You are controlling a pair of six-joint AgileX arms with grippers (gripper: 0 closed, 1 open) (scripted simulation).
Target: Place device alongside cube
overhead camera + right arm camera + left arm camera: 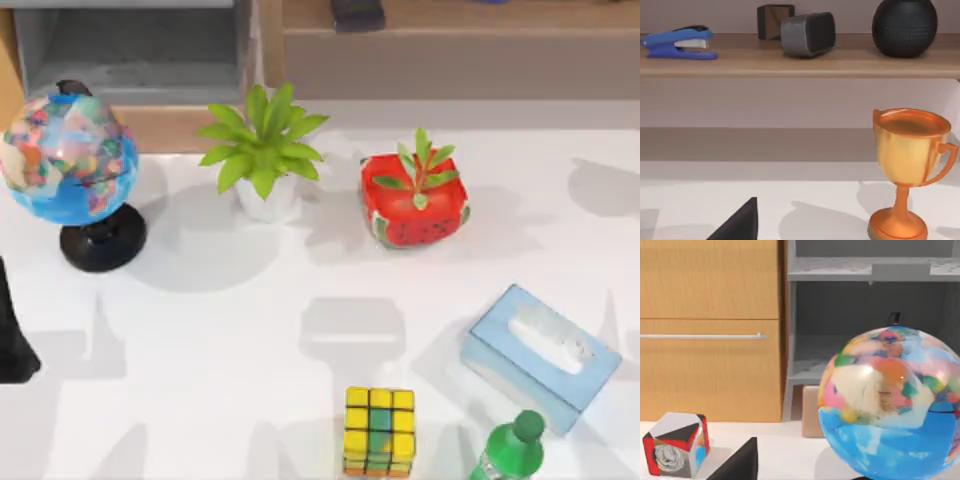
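White tabletop (pixel 220 340) fills the top view, with wooden cabinets and a grey open shelf unit (pixel 130 45) behind it. The cube (pixel 379 431) sits near the front edge, a little right of centre, standing square to the table edges with mostly yellow squares upward; being a cube, it has no long axis. Just right of it stand a green bottle (pixel 512 448) and a light blue tissue box (pixel 540 356), the box lying at an angle. Farther back are a red watermelon-patterned pot (pixel 415 205) with a small plant, a leafy plant in a white pot (pixel 264 150), and a globe (pixel 68 160) at the left. A dark part of the left arm (pixel 14 335) shows at the tabletop's left edge. The left wrist view looks at the globe (pixel 890 405), and the right wrist view at a gold trophy (pixel 907 170) below a wooden shelf (pixel 800 62) carrying a blue stapler (pixel 680 42).
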